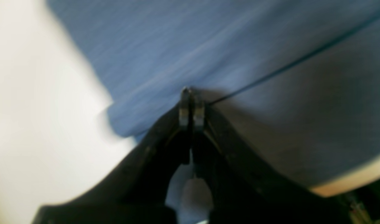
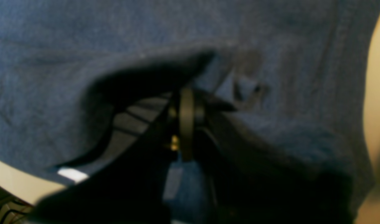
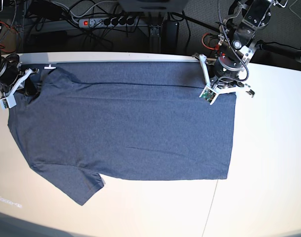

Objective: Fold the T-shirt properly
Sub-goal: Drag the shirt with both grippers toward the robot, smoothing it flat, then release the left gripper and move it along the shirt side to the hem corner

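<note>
**T-shirt spread flat, both grippers clamped on its far edge**

The T-shirt [image 3: 125, 128] lies spread across the white table [image 3: 269, 163], plain side up, its length running left to right in the base view. 1 sleeve [image 3: 73, 185] points toward the near edge at the lower left, and the straight hem sits at the right. The far long edge lies folded over along the back of the table.

The left gripper [image 1: 191, 107] sits at the shirt's far right corner in the base view. Its wrist view shows the 2 fingers pressed together with blue cloth pinched between them, beside a dark seam line.

The right gripper [image 2: 185, 119] is at the far left, near the collar end. Its jaws are closed on a raised fold of the fabric, which bunches up above the fingertips.

A power strip [image 3: 108, 21] and cables lie behind the table.
</note>
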Motion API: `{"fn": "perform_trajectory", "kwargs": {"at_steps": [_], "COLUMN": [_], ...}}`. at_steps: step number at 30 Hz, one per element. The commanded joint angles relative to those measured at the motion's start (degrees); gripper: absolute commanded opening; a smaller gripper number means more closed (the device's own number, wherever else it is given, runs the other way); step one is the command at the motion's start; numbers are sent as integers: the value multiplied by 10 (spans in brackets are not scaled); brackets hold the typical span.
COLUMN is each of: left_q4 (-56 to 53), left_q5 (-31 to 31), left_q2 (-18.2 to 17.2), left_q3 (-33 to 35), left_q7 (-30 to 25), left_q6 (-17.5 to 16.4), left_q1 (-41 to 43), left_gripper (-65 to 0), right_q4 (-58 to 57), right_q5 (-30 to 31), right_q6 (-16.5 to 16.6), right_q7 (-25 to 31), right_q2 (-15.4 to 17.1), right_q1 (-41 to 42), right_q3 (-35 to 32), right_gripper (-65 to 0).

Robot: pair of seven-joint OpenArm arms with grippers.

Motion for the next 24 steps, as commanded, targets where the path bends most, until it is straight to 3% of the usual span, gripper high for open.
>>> {"fn": "perform_trajectory", "kwargs": {"at_steps": [1, 12, 24], "left_q4": [18, 54, 94], "left_q5": [10, 45, 54], "left_q2": [-2, -10, -22], "left_q3": [-3, -3, -3], "left_q7": [-14, 0, -2], "left_q6": [21, 47, 50], "left_q1": [-7, -3, 21], "left_gripper": [-643, -645, -645], "right_q4": [0, 92, 113], "right_q5": [-32, -23, -11], "right_q6": [-12, -11, -11], "right_q7": [-60, -72, -78], "right_q2": [8, 8, 9], "right_q1": [-12, -12, -12], "right_q3": [4, 88, 96], "right_gripper": [-650, -650, -650]}}
